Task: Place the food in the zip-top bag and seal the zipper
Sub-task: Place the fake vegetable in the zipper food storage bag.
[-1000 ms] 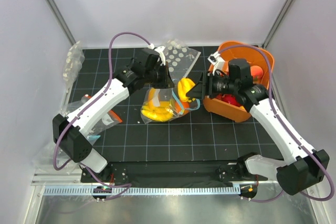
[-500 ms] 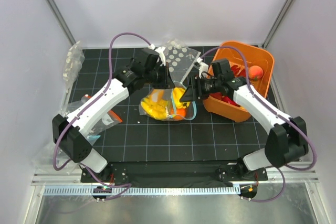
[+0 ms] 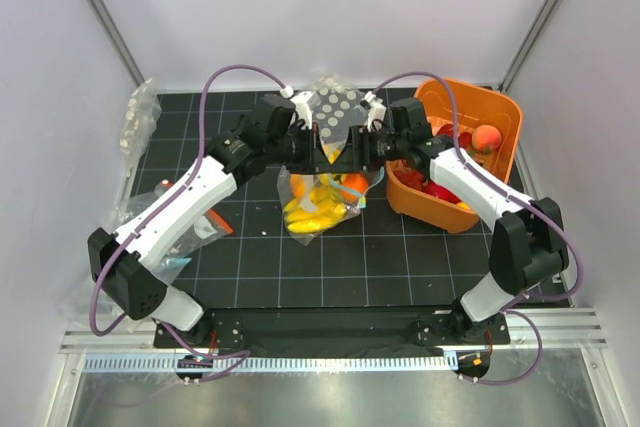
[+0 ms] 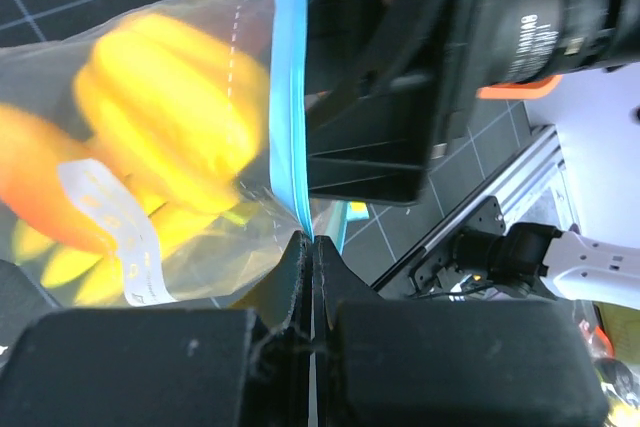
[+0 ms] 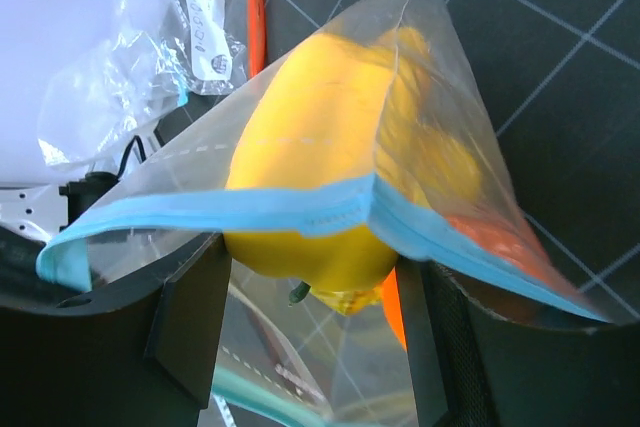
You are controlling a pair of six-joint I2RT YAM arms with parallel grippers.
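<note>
1. At the left hand: fully closed, pinching the clear film of the zip-top bag right at the lower end of the zipper.
2. At the right hand: spread wide yet gripping, with a finger pressed against each side of the yellow mango-like piece.
3. As for that yellow piece: already inside the bag's mouth, with the light-blue strip draped across its front and running off past both fingers.
4. From overhead: bag hung between the two hands, mouth up, belly sagging toward the near edge over the middle of the black gridded tabletop; impossible to tell whether its bottom touches.
5. Inside the bag: yellow banana bunch low down, small round orange higher on the right side, white label on the film.
6. Just right of the bag: orange bin with red items and a peach-coloured ball in it.
7. Behind the hands: clear bag with white dots flat on the tabletop.
8. Along the left edge: more crinkly clear bags.
</note>
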